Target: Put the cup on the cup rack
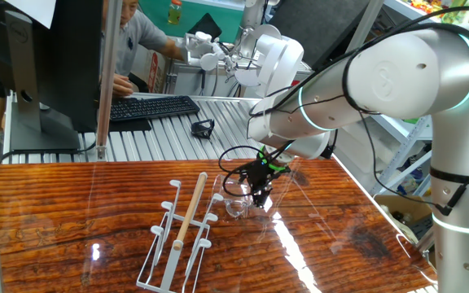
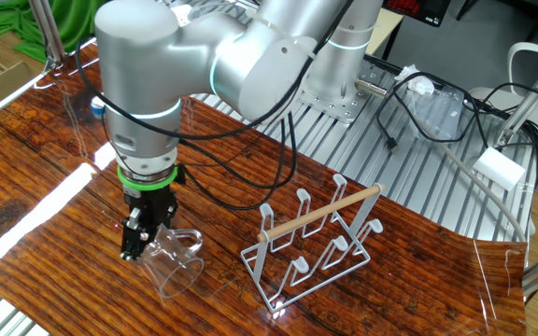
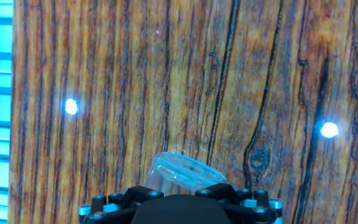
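Note:
The clear glass cup [image 1: 237, 207] lies on its side on the wooden table, right of the cup rack [image 1: 166, 244]. My gripper [image 1: 259, 195] reaches down beside the cup's rim. From the other side, my gripper [image 2: 146, 241] hangs at the left edge of the cup [image 2: 177, 263], its dark fingers wide apart. The white wire cup rack [image 2: 292, 271] with its wooden handle bar [image 2: 320, 213] stands apart to the right. In the hand view the cup's rim [image 3: 185, 173] shows just above the hand's dark body; the fingertips are hidden.
Behind the table, a ribbed metal surface holds a black keyboard [image 1: 149, 107] and a monitor [image 1: 39, 65], where a person [image 1: 137, 37] sits. Cables and a white box [image 2: 498, 168] lie beyond the rack. The table's front edge [image 2: 26, 289] is near the gripper.

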### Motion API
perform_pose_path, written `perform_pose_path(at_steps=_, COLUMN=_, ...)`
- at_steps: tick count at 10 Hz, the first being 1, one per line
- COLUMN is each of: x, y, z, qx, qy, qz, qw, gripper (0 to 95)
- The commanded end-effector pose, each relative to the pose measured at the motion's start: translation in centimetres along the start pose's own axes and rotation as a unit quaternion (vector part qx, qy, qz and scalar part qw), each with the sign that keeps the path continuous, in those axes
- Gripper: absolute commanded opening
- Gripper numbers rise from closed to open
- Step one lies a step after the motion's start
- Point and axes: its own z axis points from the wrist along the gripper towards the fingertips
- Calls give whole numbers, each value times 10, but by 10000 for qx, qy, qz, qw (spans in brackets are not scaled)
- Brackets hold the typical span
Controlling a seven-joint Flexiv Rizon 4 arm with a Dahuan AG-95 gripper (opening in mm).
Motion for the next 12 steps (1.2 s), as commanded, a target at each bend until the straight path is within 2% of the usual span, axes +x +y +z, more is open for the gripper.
perform_pose_path(at_steps=1, x=0, y=2, z=0, qx=21, qy=29, qz=-137, qw=9999, gripper=0)
perform_pose_path(at_steps=3, x=-1, y=3, z=-1, qx=50, qy=41, qz=-204, qw=9998, gripper=0)
perform_pose_path(at_steps=4, x=-1, y=3, z=-1, qx=126, qy=58, qz=-235, qw=9996, gripper=0)
perform_pose_path(at_steps=5, x=-1, y=5, z=-5, qx=256, qy=199, qz=-242, qw=9992, gripper=0)
perform_pose_path(at_steps=10, x=-1, y=5, z=-5, qx=434, qy=204, qz=-487, qw=9977, gripper=0)
perform_pose_path(at_steps=12, x=-2, y=8, z=-11, qx=573, qy=248, qz=-647, qw=9960, gripper=0)
